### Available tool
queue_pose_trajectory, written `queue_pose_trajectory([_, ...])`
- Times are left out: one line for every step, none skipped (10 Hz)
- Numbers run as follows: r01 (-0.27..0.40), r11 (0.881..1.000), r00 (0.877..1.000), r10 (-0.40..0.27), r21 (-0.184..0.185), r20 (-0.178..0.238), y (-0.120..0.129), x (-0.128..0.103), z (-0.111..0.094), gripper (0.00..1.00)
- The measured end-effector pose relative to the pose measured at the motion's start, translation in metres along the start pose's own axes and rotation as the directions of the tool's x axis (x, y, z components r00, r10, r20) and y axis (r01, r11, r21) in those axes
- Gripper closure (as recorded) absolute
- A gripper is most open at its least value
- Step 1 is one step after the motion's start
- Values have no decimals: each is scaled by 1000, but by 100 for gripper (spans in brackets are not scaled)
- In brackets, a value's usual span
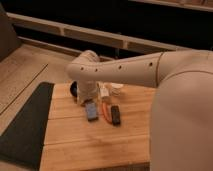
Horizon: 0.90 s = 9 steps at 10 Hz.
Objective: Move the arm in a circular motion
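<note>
I am driving one arm point(125, 67), and it reaches in above the blue object point(91, 111), elbow bent, its lower segment dropping to just behind that object. The one gripper point(75, 90) sits at the arm's end, just behind and left of the blue object; I cannot tell whether it is open or closed. A single pose shows no arc, so I judge the circle as yet to be completed, with nothing here proving any part is done. On the bench point(100, 147) I count at least five small items: the blue object, an orange one point(105, 111) beside it, then a black one point(115, 115) and two white ones.
</note>
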Motion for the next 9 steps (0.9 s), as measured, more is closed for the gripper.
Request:
queue_pose_trajectory([2,1000,999,-1,-13,52,-15,-17,-7,35])
queue_pose_trajectory([-6,1000,996,8,-17,92,-33,-29,-15,35])
queue_pose_trajectory([-9,1000,995,11,-14,101,-39,-32,-16,35])
queue_pose_trajectory([-6,1000,995,8,-20,98,-34,-32,-16,35])
queue_pose_trajectory([-4,1000,995,6,-21,97,-33,-31,-16,35])
queue_pose_trajectory([-2,1000,996,4,-20,92,-33,-29,-15,35])
queue_pose_trajectory([-6,1000,997,8,-15,82,-35,-27,-12,35])
queue_pose_trajectory([-35,999,998,35,0,45,-44,-24,-2,35])
queue_pose_trajectory([-65,998,997,64,21,47,-58,-31,1,35])
